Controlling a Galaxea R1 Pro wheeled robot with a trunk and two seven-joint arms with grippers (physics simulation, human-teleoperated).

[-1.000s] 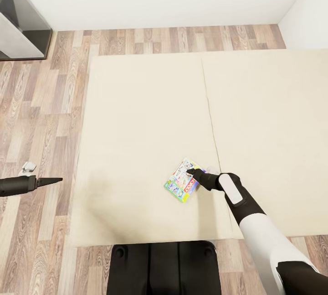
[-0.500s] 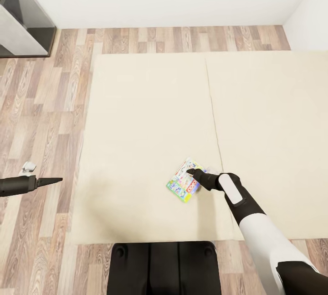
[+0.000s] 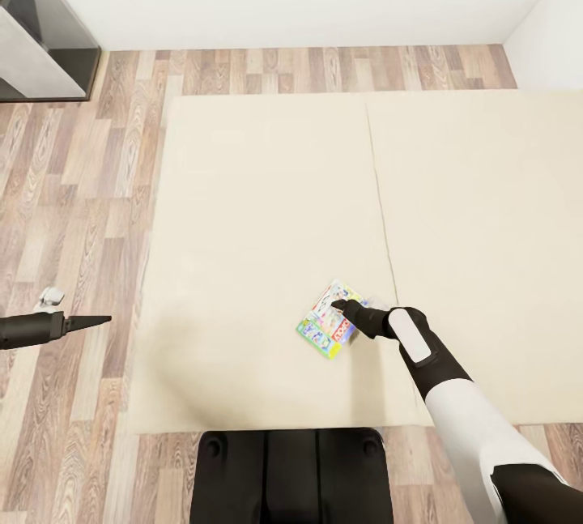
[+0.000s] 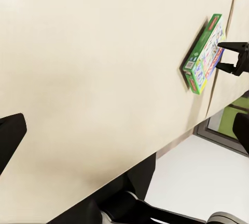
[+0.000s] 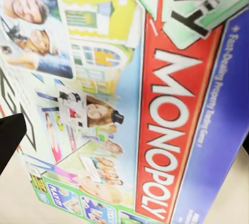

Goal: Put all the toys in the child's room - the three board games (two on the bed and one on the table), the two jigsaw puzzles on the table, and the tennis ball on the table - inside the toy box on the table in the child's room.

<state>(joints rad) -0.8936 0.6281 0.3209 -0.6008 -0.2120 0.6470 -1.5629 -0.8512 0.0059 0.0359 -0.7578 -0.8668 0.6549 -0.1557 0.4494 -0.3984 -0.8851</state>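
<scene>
Barely shifted since before, right gripper (image 3: 344, 309) fingers apart around board game (image 3: 327, 321) on bed (image 3: 243, 224), left gripper (image 3: 101, 319) fingers wide apart; picking up, next needing closing and lifting.

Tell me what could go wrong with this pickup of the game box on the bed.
The right gripper has its jaws spread around one edge of the board game, which lies flat on the bed. Gripped that near the edge, the wide box may tilt or slip out when lifted. Closing could also push the box across the mattress rather than pinch it, or drive a jaw into the mattress.
</scene>
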